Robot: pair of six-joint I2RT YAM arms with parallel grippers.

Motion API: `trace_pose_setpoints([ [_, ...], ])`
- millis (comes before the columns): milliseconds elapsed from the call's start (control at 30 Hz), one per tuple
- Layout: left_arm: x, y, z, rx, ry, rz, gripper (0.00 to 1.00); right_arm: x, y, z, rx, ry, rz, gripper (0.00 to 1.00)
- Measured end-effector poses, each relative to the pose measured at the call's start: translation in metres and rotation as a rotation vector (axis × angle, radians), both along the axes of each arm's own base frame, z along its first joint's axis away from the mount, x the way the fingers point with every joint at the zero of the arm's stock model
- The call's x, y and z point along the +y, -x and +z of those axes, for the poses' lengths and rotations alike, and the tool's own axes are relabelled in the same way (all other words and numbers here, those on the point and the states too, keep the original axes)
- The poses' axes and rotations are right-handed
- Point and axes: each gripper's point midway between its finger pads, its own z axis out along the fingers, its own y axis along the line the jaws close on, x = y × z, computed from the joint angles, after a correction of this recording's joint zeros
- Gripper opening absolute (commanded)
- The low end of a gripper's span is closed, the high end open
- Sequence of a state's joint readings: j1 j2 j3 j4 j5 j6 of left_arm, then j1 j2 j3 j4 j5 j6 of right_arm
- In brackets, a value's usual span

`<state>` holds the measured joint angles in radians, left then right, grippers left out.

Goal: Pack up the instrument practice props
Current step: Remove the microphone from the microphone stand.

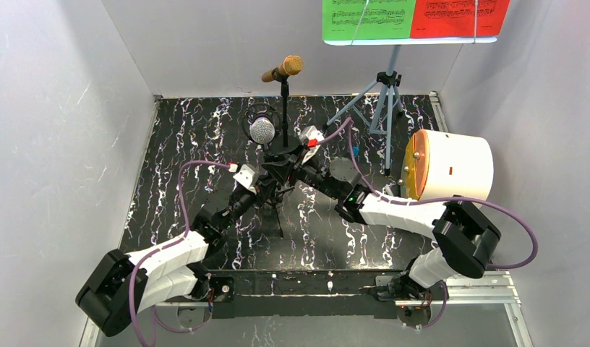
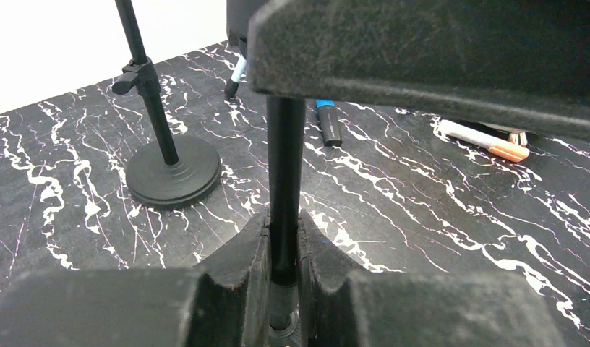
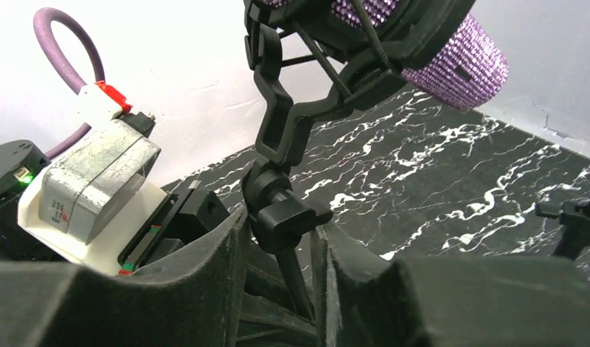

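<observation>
Now | left gripper [image 2: 283,235] clamped mount [image 2: 285,144] | right gripper [image 3: 279,249] straddled its knob [image 3: 281,217], grip unclear | mount looked thin, stiff, top-heavy under purple mic [image 3: 458,65]; low pole seemed safest hold

You are looking down into a small booth. Its floor is a black marble-patterned tabletop [image 1: 205,137], veined in white and faint purple, which fills the middle of the top view. A pale grey left wall [image 1: 61,108] rises along the left of the frame. A matching back wall [image 1: 205,43] runs across the top, and a right wall [image 1: 552,94] stands down the right side. A silver metal rail [image 1: 480,293] lies along the lower edge, and a thin metal strip [image 1: 438,116] borders the tabletop's right side. Your light is bright and even, with soft shadows. In the wrist views the walls look nearly white.
</observation>
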<state>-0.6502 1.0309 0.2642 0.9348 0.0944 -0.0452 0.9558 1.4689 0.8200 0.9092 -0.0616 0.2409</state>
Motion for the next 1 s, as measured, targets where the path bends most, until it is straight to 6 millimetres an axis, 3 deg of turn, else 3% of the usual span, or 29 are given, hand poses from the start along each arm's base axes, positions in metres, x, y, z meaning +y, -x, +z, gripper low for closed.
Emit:
trace_pose_setpoints([
  [133,0.000,-0.001,0.001,0.003,0.005,0.007,0.01,0.004,0.002,0.001,0.006,-0.003,0.020,0.04],
  [167,0.001,-0.001,0.001,0.003,0.006,0.009,0.04,0.004,0.002,0.000,0.001,0.000,0.023,0.01],
  [533,0.001,0.003,-0.003,0.026,0.011,-0.002,0.48,0.003,0.009,-0.001,-0.085,0.019,0.086,0.01],
  [1000,0.012,0.018,-0.004,-0.005,0.047,-0.002,0.58,-0.008,0.011,-0.006,-0.231,-0.067,0.133,0.01],
])
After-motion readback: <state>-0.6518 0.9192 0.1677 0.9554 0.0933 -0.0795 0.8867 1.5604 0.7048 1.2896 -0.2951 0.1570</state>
